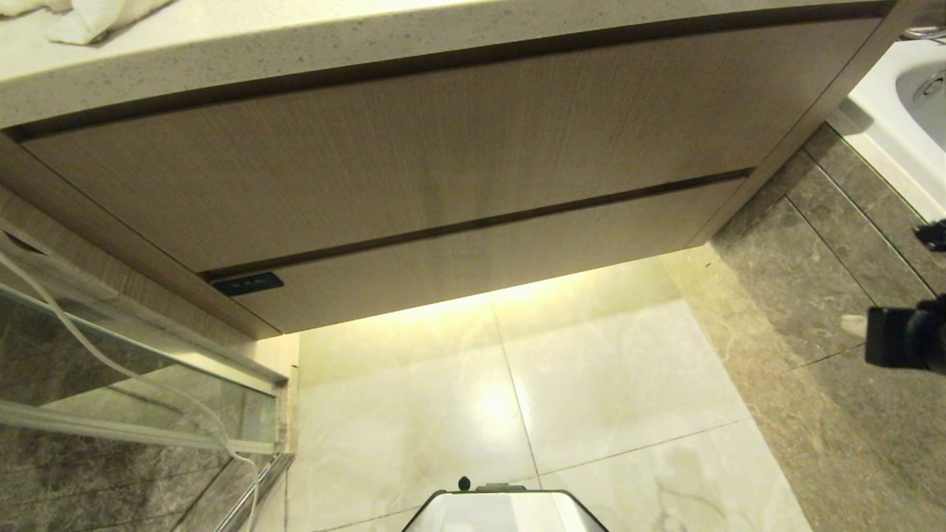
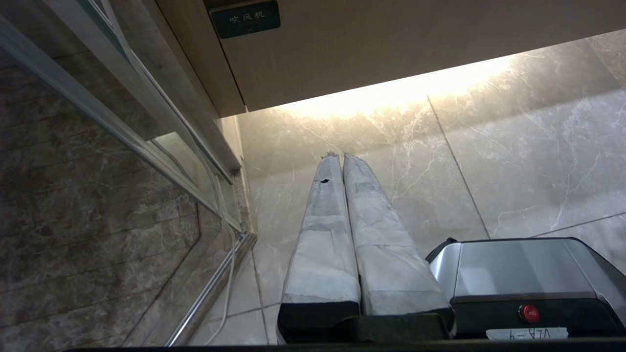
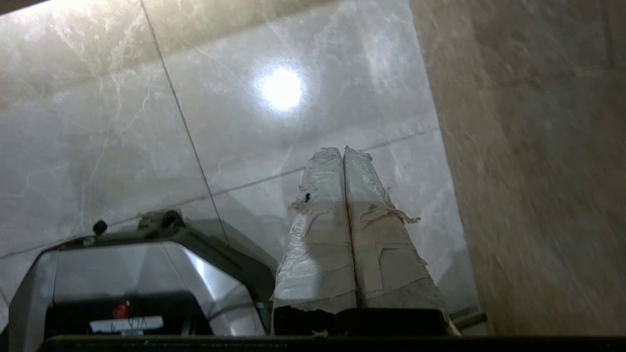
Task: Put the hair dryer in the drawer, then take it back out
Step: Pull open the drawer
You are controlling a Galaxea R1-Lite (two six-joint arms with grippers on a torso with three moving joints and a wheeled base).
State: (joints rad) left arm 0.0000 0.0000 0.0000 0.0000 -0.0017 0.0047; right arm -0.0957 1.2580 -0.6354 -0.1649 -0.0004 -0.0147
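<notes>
Across the lower middle of the head frame, the drawer (image 1: 488, 273) is sitting closed; I am seeing no hair dryer in any view; left gripper (image 2: 341, 157) is hanging over floor tiles (image 2: 513, 161), fingers pressed together, empty; right gripper (image 3: 344, 150) likewise, clamped on nothing.

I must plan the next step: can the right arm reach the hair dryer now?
Probably not. No hair dryer shows in any view, and the drawer is fully closed. The right tool is shut, empty, and points at the floor.
</notes>
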